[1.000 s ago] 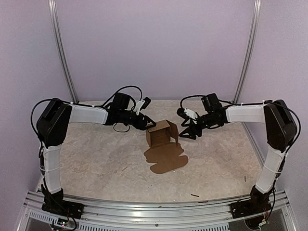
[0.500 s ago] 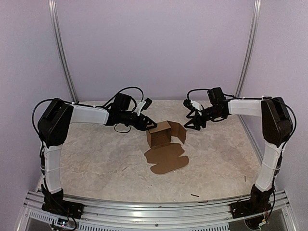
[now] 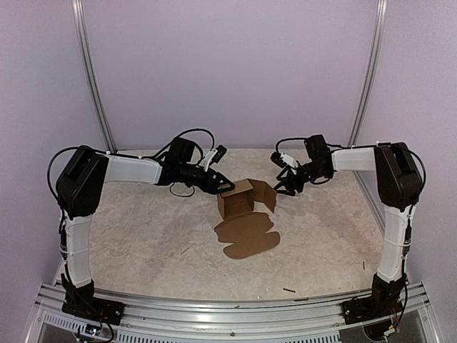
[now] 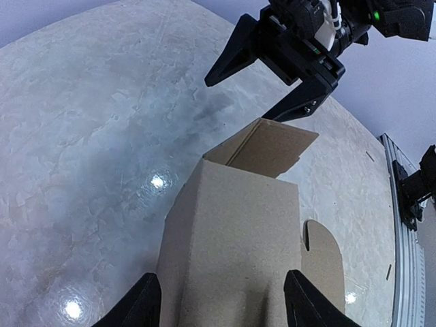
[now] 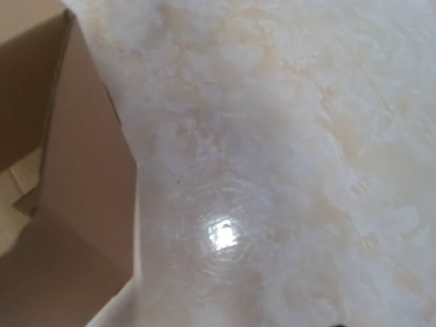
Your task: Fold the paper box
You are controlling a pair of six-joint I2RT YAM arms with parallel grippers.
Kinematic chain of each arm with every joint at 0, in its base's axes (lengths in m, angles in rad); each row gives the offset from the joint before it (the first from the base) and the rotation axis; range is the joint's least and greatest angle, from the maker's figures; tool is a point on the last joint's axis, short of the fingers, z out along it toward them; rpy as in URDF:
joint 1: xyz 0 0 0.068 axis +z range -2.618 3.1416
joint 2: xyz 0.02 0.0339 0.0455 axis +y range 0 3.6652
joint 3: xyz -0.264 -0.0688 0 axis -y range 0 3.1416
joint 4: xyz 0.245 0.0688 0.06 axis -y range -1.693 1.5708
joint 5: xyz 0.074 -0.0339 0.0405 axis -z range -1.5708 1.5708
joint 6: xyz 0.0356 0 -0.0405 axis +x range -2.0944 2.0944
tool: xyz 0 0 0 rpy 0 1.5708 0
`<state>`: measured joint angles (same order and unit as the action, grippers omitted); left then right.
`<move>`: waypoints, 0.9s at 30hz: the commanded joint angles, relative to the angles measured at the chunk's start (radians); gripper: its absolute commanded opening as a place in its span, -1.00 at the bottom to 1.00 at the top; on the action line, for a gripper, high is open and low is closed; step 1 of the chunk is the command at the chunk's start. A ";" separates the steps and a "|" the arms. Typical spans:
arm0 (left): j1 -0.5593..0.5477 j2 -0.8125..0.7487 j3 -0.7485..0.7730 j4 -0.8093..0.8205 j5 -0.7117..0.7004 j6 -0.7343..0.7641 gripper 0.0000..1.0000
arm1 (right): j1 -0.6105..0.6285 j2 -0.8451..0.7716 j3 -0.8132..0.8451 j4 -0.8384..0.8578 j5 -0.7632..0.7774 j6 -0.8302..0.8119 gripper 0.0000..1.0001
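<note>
the box (image 3: 235, 204) is plain brown cardboard, half formed. it stands near the middle of the bench (image 3: 143, 229), a little toward the far side. a small open-fronted cube stands upright, one flap (image 3: 265, 194) swings out to its right, and the rest of the sheet (image 3: 246, 236) lies flat on the bench in front, with rounded lobes along its edge. from the left wrist the box (image 4: 231, 245) shows a smooth matte wall, with a notched flap (image 4: 269, 146) raised beyond it.

the left claw (image 3: 223, 184) is at the box's upper left corner. its fingers (image 4: 139, 303) straddle the wall, close on both sides, but only their tips show at the frame's bottom edge, so i cannot tell whether they pinch it. the right claw (image 4: 236, 102) hangs just beyond the raised flap, spread wide and holding nothing.

the right wrist view is soft and blurred. it shows only a slice of the box (image 5: 82, 184), cut off at the left, and glare on the bench, with none of its own fingers clearly visible.
</note>
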<state>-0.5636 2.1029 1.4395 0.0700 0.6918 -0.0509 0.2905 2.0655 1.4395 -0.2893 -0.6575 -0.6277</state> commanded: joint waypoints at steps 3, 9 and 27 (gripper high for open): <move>-0.026 0.033 0.060 -0.081 -0.025 0.034 0.16 | 0.027 0.023 0.015 -0.034 -0.008 -0.020 0.37; -0.042 0.046 0.059 -0.128 -0.059 0.048 0.11 | 0.078 0.020 0.013 -0.072 0.011 -0.070 0.39; -0.020 0.022 -0.032 0.056 0.073 -0.109 0.09 | 0.174 -0.038 -0.034 -0.031 -0.015 -0.011 0.40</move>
<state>-0.5941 2.1311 1.4483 0.0574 0.6891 -0.0822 0.4339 2.0655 1.4166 -0.3649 -0.6559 -0.7109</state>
